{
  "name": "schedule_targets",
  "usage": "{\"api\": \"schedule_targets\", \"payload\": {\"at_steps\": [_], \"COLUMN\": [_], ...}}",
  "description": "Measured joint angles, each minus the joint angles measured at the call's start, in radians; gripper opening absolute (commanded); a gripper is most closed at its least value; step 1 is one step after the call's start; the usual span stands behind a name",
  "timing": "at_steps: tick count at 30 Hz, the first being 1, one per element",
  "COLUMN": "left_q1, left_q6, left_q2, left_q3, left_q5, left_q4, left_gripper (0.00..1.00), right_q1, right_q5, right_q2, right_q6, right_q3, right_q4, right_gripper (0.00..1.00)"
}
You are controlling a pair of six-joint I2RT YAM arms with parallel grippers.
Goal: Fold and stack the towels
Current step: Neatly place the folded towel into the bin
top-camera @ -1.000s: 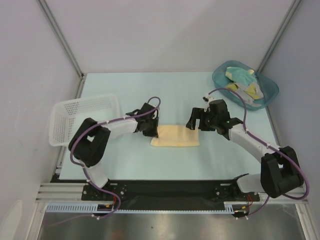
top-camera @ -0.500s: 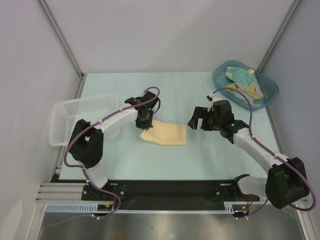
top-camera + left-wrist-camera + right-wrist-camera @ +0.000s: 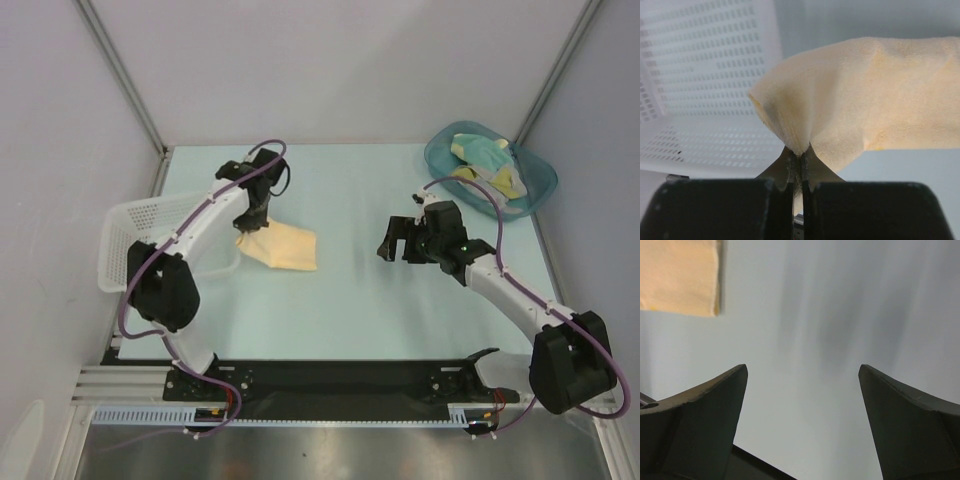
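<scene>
Left of left claw: white mesh basket, tilted, its right wall just beside the claw.

Left arm: elbow low near the base, forearm stretched far forward along the basket's right side, wrist bent over, claw pointing down.

Left claw: jaws pressed together, pinching a corner of the folded yellow towel. Pinched corner pulled up into a peak between the fingertips; rest of the cloth spreading right of and nearer than the claw, low over the table. Can't tell if the far end is touching the table. Basket mesh right behind the towel in the left wrist view.

Right arm: elbow down by the base at near right, forearm angled forward and left, wrist about level, claw facing left.

Right claw: jaws spread wide, nothing between them, only bare table below. Well apart from the folded towel, which sits off to its left; just one towel corner in the right wrist view, top left.

Behind and right of right claw: teal tub at the table's far right corner, bunched towels inside, teal and pale yellow, unfolded.
</scene>
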Motion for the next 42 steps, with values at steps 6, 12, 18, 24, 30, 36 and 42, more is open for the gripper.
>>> {"api": "schedule_targets", "payload": {"at_steps": [6, 12, 18, 24, 30, 36, 42], "left_q1": [0.090, 0.188, 0.315, 0.383, 0.443, 0.494, 0.534], "left_q6": [0.042, 0.091, 0.166, 0.233, 0.301, 0.308, 0.316], "left_q2": [-0.003, -0.046, -0.132, -0.145, -0.126, -0.075, -0.024], "left_q3": [0.056, 0.042, -0.016, -0.097, -0.164, -0.193, -0.207], "left_q5": [-0.123, -0.160, -0.165, -0.161, -0.144, -0.156, -0.161], "left_q4": [-0.073, -0.061, 0.005, 0.082, 0.139, 0.170, 0.209], "left_gripper": [0.00, 0.00, 0.00, 0.00, 0.00, 0.01, 0.00], "right_q1": [-0.009, -0.013, -0.024, -0.031, -0.033, -0.033, -0.028], "right_q5": [0.000, -0.001, -0.001, -0.001, -0.003, -0.026, -0.043], "right_q2": [0.027, 0.048, 0.048, 0.048, 0.048, 0.051, 0.068], "right_q6": [-0.008, -0.015, -0.026, -0.029, -0.030, -0.029, -0.024], "right_q3": [0.003, 0.003, 0.003, 0.003, 0.003, 0.003, 0.003], "right_q4": [-0.001, -0.002, 0.001, 0.001, 0.004, 0.017, 0.021], "right_gripper": [1.00, 1.00, 1.00, 1.00, 1.00, 1.00, 1.00]}}
